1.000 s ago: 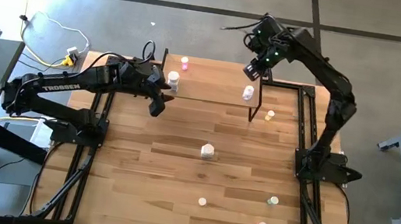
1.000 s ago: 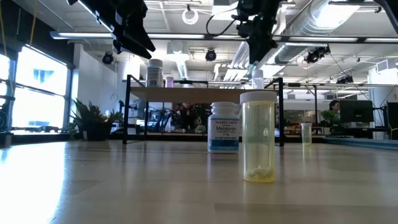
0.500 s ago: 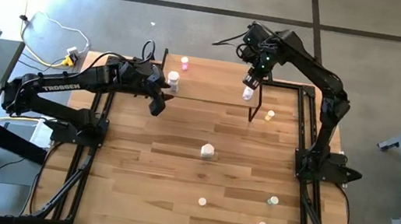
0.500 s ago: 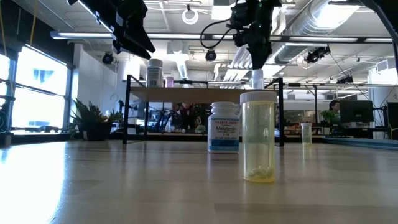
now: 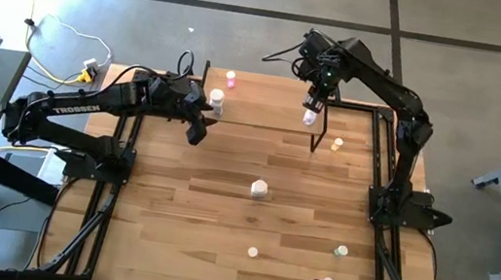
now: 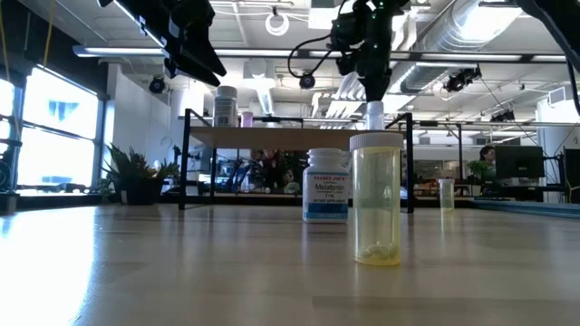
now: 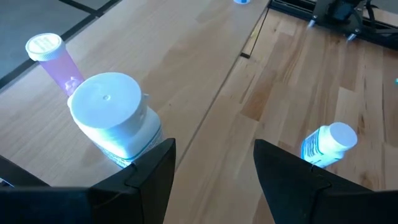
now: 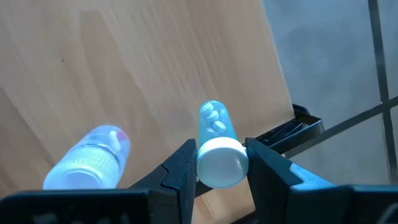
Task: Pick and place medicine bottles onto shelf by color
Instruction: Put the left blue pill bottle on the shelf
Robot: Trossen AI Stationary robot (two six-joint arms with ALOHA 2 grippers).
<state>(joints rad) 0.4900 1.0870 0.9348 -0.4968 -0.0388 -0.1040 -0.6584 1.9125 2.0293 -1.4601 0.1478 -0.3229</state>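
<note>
The shelf [image 5: 265,103], a low light-wood board on black legs, stands at the table's far edge. A pink bottle [image 5: 230,79] and a white bottle [image 5: 216,103] stand on its left end. My left gripper [image 5: 196,130] hangs open just near of that white bottle [image 7: 115,118], touching nothing. My right gripper [image 5: 313,100] points down over the shelf's right end, shut on a small clear bottle with a white cap [image 8: 216,134]. Other bottles stand on the table: a white one [image 5: 259,189], an orange one [image 5: 336,144] and several small ones near the near edge. My right gripper [image 8: 221,155] pinches the clear bottle's white cap [image 8: 219,167] between its two fingers [image 8: 183,167], one on each side. It comes from above, pointing down. The bottle stands upright below the fingers [image 6: 374,113], its base at the shelf board's right end.
A yellow bottle [image 6: 376,199] and a white labelled bottle [image 6: 326,186] stand mid-table, near the low camera. A black shelf leg [image 5: 314,141] is beside the orange bottle. Another bottle [image 8: 93,158] shows beside my right gripper. Bare planks lie between the shelf and the mid-table bottles.
My right arm has swung its wrist toward the table's left, and the gripper has tipped more upright and sunk slightly over the shelf's right end. The clear bottle there has stayed in place.
</note>
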